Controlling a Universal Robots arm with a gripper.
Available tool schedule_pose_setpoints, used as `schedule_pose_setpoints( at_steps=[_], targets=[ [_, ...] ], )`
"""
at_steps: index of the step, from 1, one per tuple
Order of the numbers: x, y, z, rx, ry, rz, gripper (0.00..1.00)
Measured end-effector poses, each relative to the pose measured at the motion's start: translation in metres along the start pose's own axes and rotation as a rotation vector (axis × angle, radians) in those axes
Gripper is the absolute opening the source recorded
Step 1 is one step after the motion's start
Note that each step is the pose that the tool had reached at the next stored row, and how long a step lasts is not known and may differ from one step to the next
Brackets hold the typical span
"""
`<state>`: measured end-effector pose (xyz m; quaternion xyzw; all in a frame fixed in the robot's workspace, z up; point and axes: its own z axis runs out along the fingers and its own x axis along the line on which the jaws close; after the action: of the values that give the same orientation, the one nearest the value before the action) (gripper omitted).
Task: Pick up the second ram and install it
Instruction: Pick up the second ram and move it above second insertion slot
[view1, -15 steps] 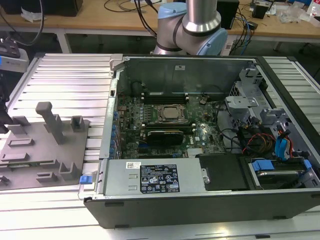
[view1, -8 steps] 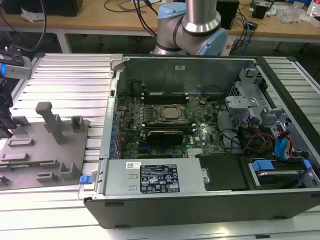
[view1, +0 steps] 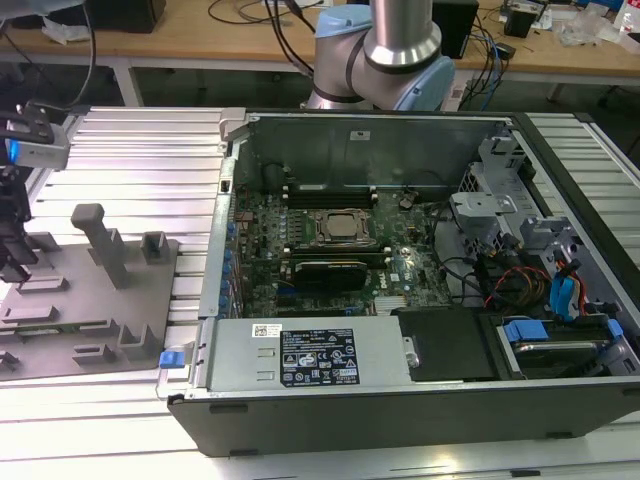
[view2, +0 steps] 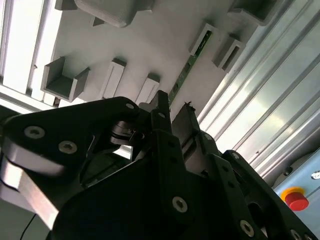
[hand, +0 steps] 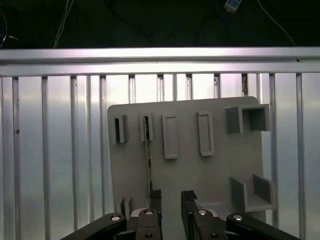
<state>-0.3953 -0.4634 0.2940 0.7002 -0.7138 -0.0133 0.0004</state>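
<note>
The second ram (hand: 148, 160) is a thin green stick standing on its edge on the grey fixture plate (hand: 215, 170), one end in a slotted holder. It also runs across the plate in the second wrist view (view2: 186, 70). My gripper (hand: 171, 200) hovers above the plate near the stick's other end, open, with nothing between its black fingers (hand: 188, 199). The ram lies just outside one fingertip rather than in the gap. In the exterior view the gripper (view1: 14, 262) hangs over the plate (view1: 60, 350) at the far left, away from the open computer case (view1: 560, 400).
Inside the case the motherboard carries a square CPU socket (view1: 335, 228) with long black slots (view1: 330, 190) on both sides. Upright grey posts and holders (view1: 100, 240) stand on the plate. Ribbed aluminium table (view1: 140, 160) surrounds it. A red stop button (view2: 296, 199) sits at the table edge.
</note>
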Motion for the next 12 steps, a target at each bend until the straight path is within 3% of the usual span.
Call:
schedule_pose_setpoints(
  at_steps=[1,2,3,12],
  targets=[
    [0.0004,-0.0001,0.0074,-0.0001,0.0,0.0,0.3],
    [0.0014,-0.0004,0.0188,-0.0001,0.0001,0.0,0.3],
    [0.0018,-0.0005,0.023,0.0,0.0,0.0,0.3],
    [0.0107,-0.0008,0.0314,0.0,0.0,0.0,0.3]
  ],
)
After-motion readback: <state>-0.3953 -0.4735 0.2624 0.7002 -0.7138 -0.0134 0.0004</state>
